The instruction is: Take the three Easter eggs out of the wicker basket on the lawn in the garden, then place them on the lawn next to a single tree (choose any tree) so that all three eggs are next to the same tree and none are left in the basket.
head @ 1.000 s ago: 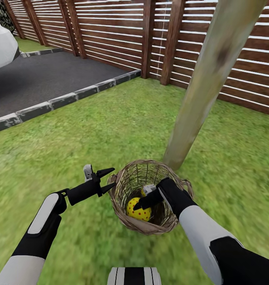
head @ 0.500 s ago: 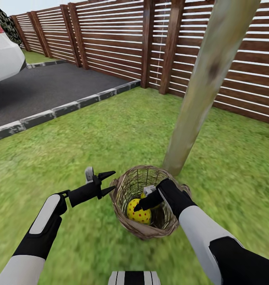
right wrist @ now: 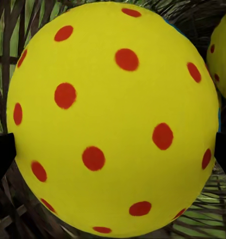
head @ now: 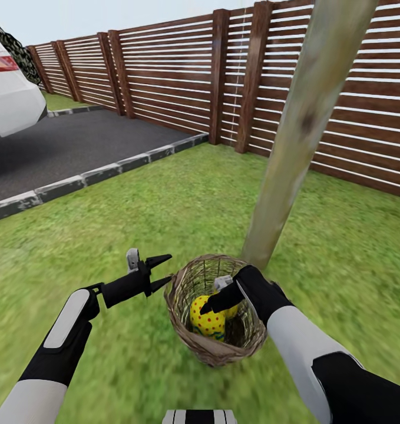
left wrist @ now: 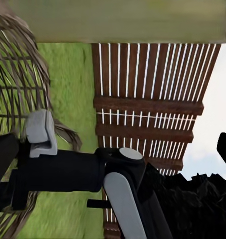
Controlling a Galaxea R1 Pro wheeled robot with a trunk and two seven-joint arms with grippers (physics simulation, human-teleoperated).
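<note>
Dotted yellow eggs [head: 207,321] inside wicker basket [head: 188,338]

- No text, label, brand, number or sign can be read in any of the views.
- The egg [right wrist: 113,119] carries red dots and a blue-green zigzag band, no writing.
- The fence [head: 164,76] shows bare wooden slats, with no sign or number on it.
- The white car [head: 8,97] at the edge of the head view shows a red tail light and no legible plate or badge.
- The robot's arms are plain black and white, unmarked.
</note>
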